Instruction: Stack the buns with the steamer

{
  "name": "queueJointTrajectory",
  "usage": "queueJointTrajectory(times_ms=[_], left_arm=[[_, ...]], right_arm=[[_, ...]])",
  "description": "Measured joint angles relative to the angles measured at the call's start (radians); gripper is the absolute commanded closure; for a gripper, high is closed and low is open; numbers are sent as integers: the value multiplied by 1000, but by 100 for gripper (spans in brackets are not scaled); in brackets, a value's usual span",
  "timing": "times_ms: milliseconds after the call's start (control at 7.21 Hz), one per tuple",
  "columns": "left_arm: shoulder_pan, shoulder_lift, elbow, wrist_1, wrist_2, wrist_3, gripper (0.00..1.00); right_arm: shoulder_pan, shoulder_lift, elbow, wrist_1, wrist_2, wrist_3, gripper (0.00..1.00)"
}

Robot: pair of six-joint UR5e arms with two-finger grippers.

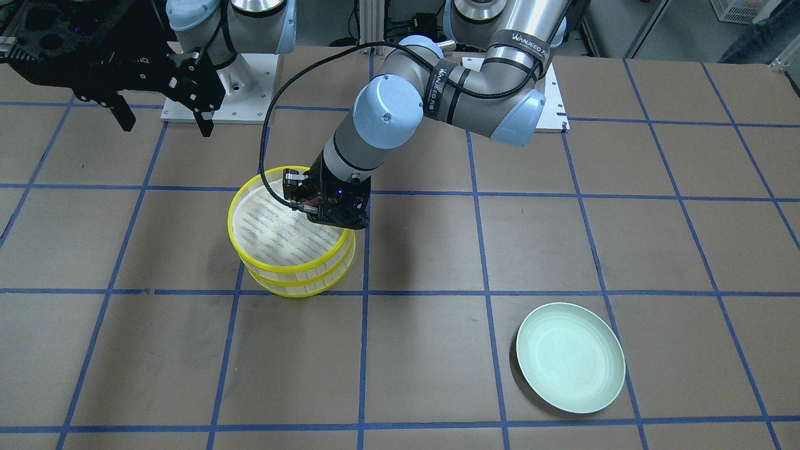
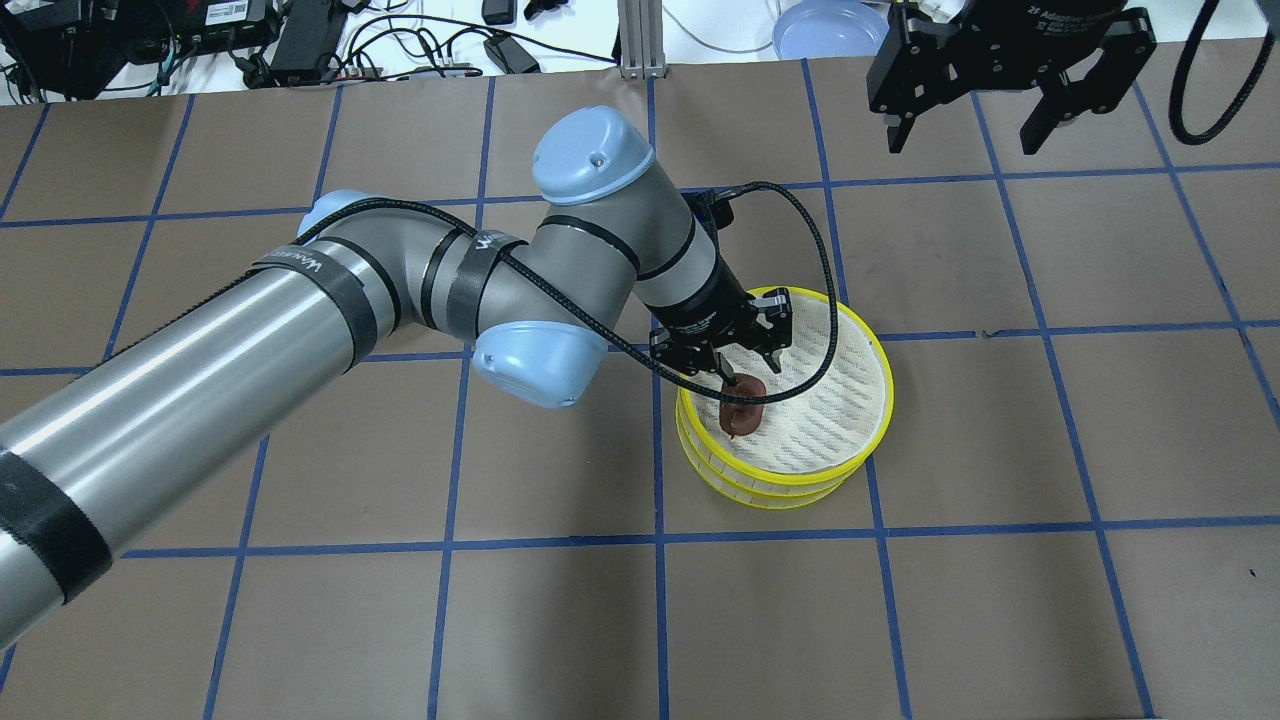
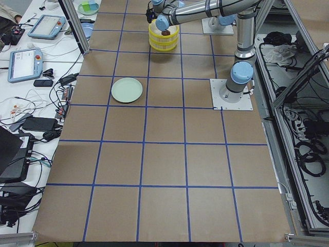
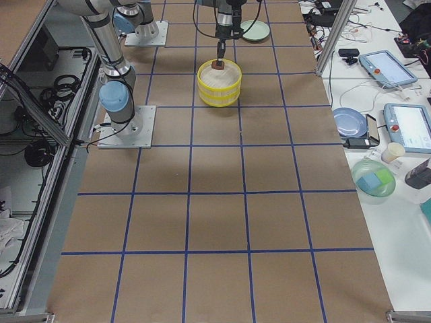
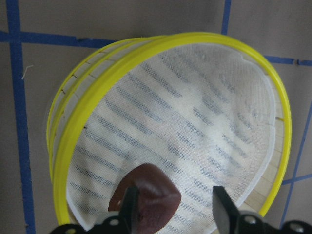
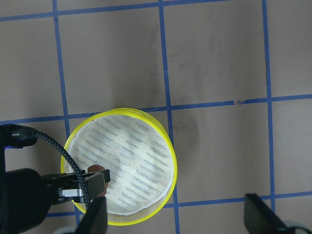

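Note:
Two yellow-rimmed steamer trays (image 2: 885,392) stand stacked, one on the other, seen also in the front view (image 1: 234,215) and the left wrist view (image 5: 161,41). The dark reddish-brown bun (image 2: 742,412) lies on the top tray's white liner near its rim. My left gripper (image 2: 745,378) hangs just over it, open, with the bun (image 5: 151,195) between the fingers and against one finger (image 5: 129,204). My right gripper (image 2: 965,135) is open and empty, raised well away from the stack. The cream-yellow bun is hidden.
A pale green plate (image 1: 570,365) lies empty on the table, apart from the stack on the robot's left side. Blue tape lines grid the brown tabletop. Cables and devices lie beyond the far table edge.

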Motion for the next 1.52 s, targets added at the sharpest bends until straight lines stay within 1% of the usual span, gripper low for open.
queueJointTrajectory(times_ms=[277,416,554,693,832,970,1109,1525], left_arm=[[1,16,7,-9,55,0,1],[4,32,28,-48,156,9,1],[11,50,79,-129,289,46,0],[35,72,155,-250,408,125,0],[76,101,221,-361,480,204,0],[125,136,262,-430,504,259,0],[183,173,282,-471,500,307,0],[390,274,288,-577,479,504,0]], right_arm=[[1,0,10,1,0,-1,0],[1,0,10,0,0,-1,0],[1,0,11,0,0,-1,0],[1,0,12,0,0,-1,0],[1,0,12,0,0,-1,0],[1,0,12,-1,0,-1,0],[1,0,12,-1,1,-1,0],[1,0,12,-2,2,-1,0]])
